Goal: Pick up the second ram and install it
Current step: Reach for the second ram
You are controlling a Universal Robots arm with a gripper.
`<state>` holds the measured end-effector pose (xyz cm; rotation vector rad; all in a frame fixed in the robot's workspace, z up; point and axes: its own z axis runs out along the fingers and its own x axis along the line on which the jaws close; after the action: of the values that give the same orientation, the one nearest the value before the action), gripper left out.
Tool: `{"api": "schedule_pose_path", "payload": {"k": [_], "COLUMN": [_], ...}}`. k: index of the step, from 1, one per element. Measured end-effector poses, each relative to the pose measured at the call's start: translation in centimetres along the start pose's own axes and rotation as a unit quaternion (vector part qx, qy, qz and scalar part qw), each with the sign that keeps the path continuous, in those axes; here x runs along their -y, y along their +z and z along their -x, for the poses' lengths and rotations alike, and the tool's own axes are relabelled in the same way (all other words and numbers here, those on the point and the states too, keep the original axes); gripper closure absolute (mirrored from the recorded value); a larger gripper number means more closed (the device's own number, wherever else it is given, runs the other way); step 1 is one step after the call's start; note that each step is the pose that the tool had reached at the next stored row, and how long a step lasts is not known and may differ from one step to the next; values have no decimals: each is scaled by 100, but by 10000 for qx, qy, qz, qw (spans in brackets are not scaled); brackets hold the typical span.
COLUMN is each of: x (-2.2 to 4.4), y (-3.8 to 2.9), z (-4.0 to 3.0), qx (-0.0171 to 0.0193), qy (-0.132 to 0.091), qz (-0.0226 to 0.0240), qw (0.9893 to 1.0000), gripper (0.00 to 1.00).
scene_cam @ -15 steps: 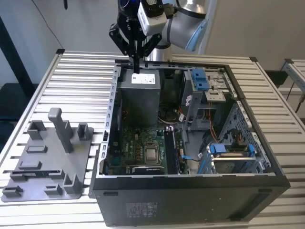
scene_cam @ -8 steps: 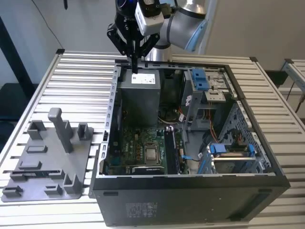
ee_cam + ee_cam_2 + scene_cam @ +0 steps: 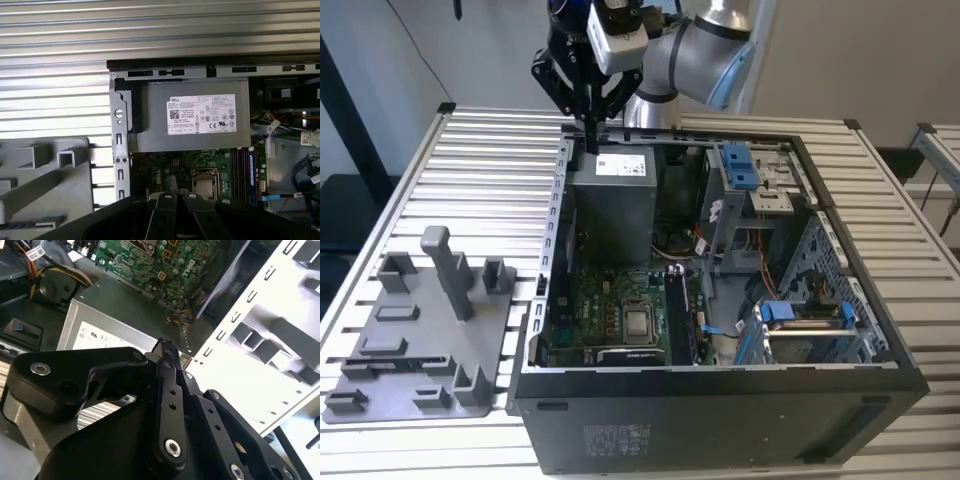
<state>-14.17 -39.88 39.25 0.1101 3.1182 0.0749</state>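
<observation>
My gripper hangs over the back left corner of the open computer case, just above the grey power supply. Its black fingers are shut, tips together, and I see nothing between them. A long thin dark strip lies in the near part of the grey holder tray; it looks like the second ram, though I cannot be sure. It lies far to the exterior view's left of the gripper. Dark memory slots run beside the processor socket on the green motherboard.
The case stands on a slatted metal table. The tray has a tall upright post and lower posts. Blue drive brackets and loose cables crowd the case on the exterior view's right.
</observation>
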Motion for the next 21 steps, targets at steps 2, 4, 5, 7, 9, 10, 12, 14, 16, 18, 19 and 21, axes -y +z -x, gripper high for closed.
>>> {"api": "schedule_pose_path", "payload": {"k": [2, 4, 5, 7, 9, 10, 12, 14, 16, 18, 19, 21], "x": [3, 7, 8, 10, 13, 14, 17, 21, 25, 28, 30, 34], "y": [-1, -2, -2, -3, -4, -5, -5, -6, -7, -8, -9, -10], "z": [-48, -93, -113, -148, -183, -205, -249, -297, -348, -403, -432, -492], "qx": [0, 0, 0, 0, 0, 0, 0, 0, 0, 0, 0, 0], "qy": [-1, -1, -1, -1, -2, -1, -2, -1, -2, -3, -3, -4], "qz": [0, 0, 0, 0, 0, 0, 0, 0, 0, 0, 0, 0], "qw": [10000, 10000, 10000, 10000, 10000, 10000, 10000, 10000, 10000, 10000, 10000, 10000], "gripper": [89, 89, 89, 89, 89, 89, 89, 89, 89, 89, 89, 89]}}
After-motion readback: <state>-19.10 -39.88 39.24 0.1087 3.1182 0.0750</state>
